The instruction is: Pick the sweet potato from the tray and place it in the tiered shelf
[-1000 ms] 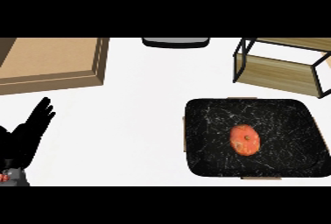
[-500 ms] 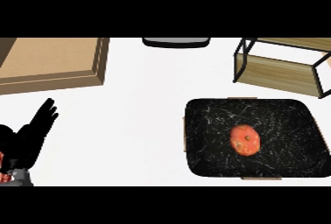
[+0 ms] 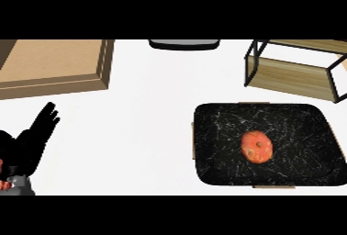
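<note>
Head view, looking steeply down on the white counter [image 3: 136, 128].

Lower right of frame: black tray [image 3: 301, 126] with pale marbled veining, square with rounded corners, lying flat. Small tan tabs show at its upper and lower edges.

Sweet potato [image 3: 257, 146]: orange, oval, long axis running up-down in the frame. It lies on the tray's floor near the tray's middle, apart from every rim, with nothing touching it.

Upper right of frame: tiered shelf [image 3: 291, 75], a dark thin frame round light wooden boards, cut off by the right edge. It stands just above the tray in the picture, with a strip of bare counter between them.

Upper left: a flat light-brown wooden box or board [image 3: 54, 64] with a darker side face, partly out of frame. Top centre: a dark rounded object [image 3: 184, 44], mostly cropped; cannot tell what it is.

Lower left edge: left hand [image 3: 32, 140], black, fingers straight and slanting up to the right, spread a little, holding nothing. It is at rest, well apart from the tray and the sweet potato.
</note>
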